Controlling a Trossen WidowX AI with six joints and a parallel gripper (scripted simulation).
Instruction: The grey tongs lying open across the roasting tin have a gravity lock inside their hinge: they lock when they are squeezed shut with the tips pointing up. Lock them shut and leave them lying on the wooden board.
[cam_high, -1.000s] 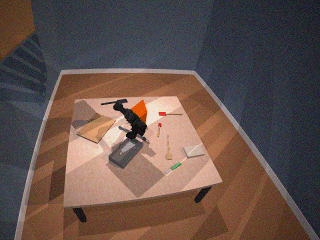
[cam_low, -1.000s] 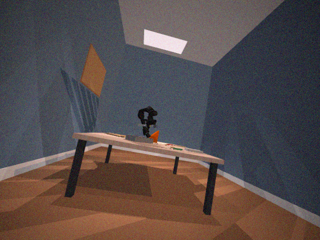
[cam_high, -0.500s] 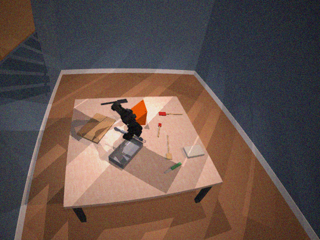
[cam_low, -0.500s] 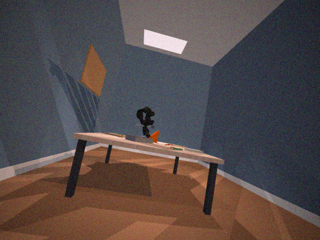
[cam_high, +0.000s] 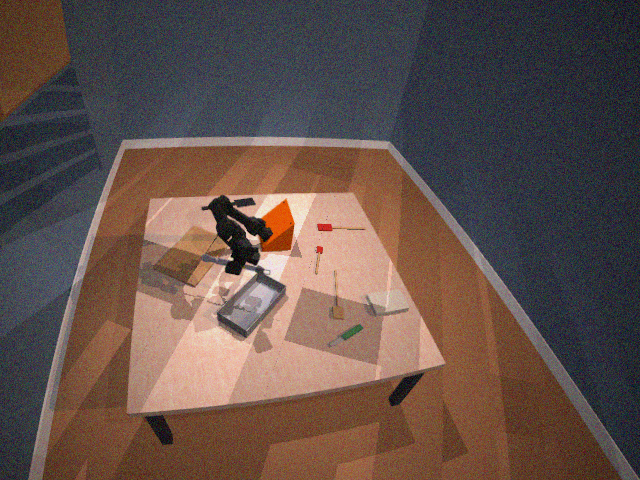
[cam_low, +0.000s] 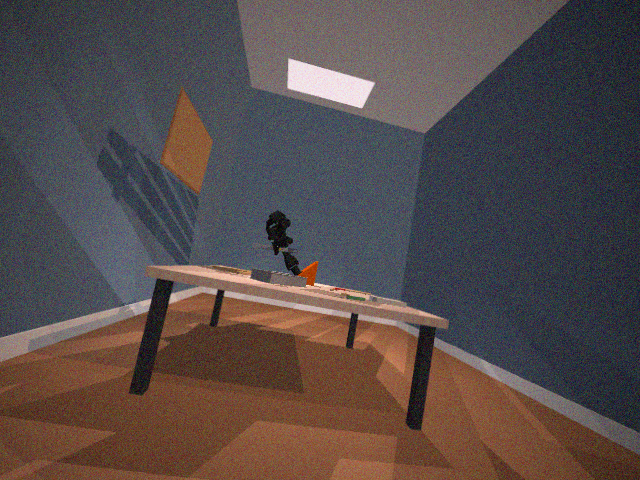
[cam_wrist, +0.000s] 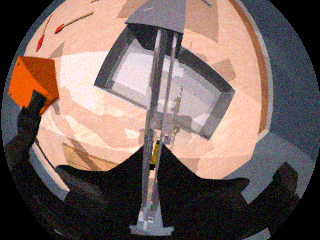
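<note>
The grey tongs (cam_high: 262, 269) (cam_wrist: 153, 100) are held clear of the table, crosswise in my gripper (cam_high: 233, 268) (cam_low: 277, 250) (cam_wrist: 154, 143), which is shut on them. In the wrist view their two long arms run close together with a narrow gap; a broad grey end is at the top and a smaller one at the bottom. They look roughly level in the exterior view. Whether the lock is engaged cannot be seen. The wooden board (cam_high: 173, 258) (cam_wrist: 90, 160) lies left of the gripper in the top view. The roasting tin (cam_high: 232, 327) (cam_low: 281, 279) (cam_wrist: 220, 119) stands in front, without the tongs.
An orange wedge-shaped block (cam_high: 276, 227) (cam_low: 310, 272) (cam_wrist: 35, 82) stands close to the arm. A black utensil (cam_high: 244, 202) lies behind the arm. Red-headed tools (cam_high: 324, 227), a wooden spatula (cam_high: 337, 312), a green-handled tool (cam_high: 352, 331) and a pale slab (cam_high: 387, 303) lie to the right.
</note>
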